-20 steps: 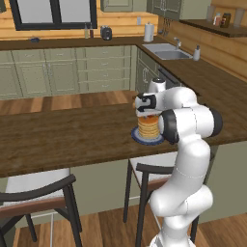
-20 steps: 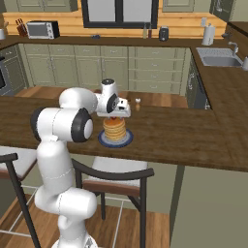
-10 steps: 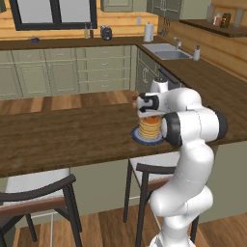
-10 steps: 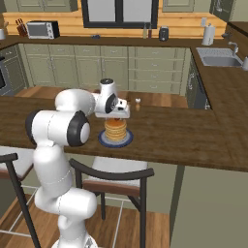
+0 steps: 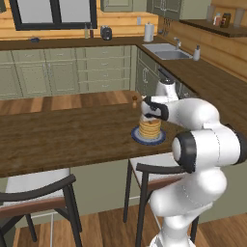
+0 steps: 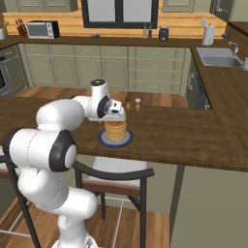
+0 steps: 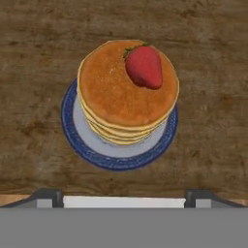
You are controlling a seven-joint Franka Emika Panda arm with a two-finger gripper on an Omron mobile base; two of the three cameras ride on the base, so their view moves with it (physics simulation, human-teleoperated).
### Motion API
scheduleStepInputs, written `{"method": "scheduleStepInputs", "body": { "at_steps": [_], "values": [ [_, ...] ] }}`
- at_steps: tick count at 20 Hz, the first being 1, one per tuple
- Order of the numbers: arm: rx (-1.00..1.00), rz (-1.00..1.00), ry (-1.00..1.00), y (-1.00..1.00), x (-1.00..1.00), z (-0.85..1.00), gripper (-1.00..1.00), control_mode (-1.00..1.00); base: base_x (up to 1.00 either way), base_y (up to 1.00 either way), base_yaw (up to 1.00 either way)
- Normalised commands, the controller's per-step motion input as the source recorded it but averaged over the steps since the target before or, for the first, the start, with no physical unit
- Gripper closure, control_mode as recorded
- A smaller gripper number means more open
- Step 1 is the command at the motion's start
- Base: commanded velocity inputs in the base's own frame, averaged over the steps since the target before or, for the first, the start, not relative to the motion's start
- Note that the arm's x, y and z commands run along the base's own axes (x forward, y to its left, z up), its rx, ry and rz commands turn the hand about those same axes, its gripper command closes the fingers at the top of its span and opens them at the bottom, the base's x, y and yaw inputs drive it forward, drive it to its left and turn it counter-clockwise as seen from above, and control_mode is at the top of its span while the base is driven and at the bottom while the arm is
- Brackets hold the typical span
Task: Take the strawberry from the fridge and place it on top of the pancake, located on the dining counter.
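Note:
A red strawberry (image 7: 145, 67) lies on top of the pancake (image 7: 121, 92), toward one edge of the stack and touching nothing else. The stack sits on a blue-rimmed plate (image 7: 116, 157) on the dark wooden dining counter (image 7: 208, 72). My gripper (image 7: 124, 197) hangs straight above the stack, open, with nothing between its fingers. In the left base view the gripper (image 5: 148, 112) hovers just over the pancake (image 5: 150, 129). The right base view shows the gripper (image 6: 116, 113) above the same pancake (image 6: 116, 130).
Two small shakers (image 6: 133, 101) stand on the dining counter (image 6: 193, 140) just behind the plate. Dark-framed stools (image 5: 159, 169) are tucked under its near edge. Olive cabinets with a sink (image 5: 166, 50) run along the back and right walls.
The jaws have spread wider and the strawberry now rests free on the pancake. The hand has drawn back a little toward my base.

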Motion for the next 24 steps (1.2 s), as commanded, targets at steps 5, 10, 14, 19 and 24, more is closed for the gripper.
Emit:
{"method": "scheduleStepInputs", "body": {
  "at_steps": [5,10,14,19,24],
  "values": [
    [-0.04,0.0,0.0,0.36,-0.99,0.53,-1.0,-1.0,0.0,0.0,0.0],
    [-0.01,-0.01,0.01,0.36,-0.94,0.68,-1.0,-1.0,0.0,0.0,0.0],
    [0.0,0.0,0.0,0.12,-1.0,0.65,-1.0,-1.0,0.0,0.0,0.0],
    [0.0,0.0,0.0,0.15,-1.0,0.53,-1.0,-1.0,0.0,0.0,0.0],
    [-0.07,0.05,0.0,0.83,-0.96,0.03,-1.0,-1.0,0.0,0.0,0.0]
  ]
}}
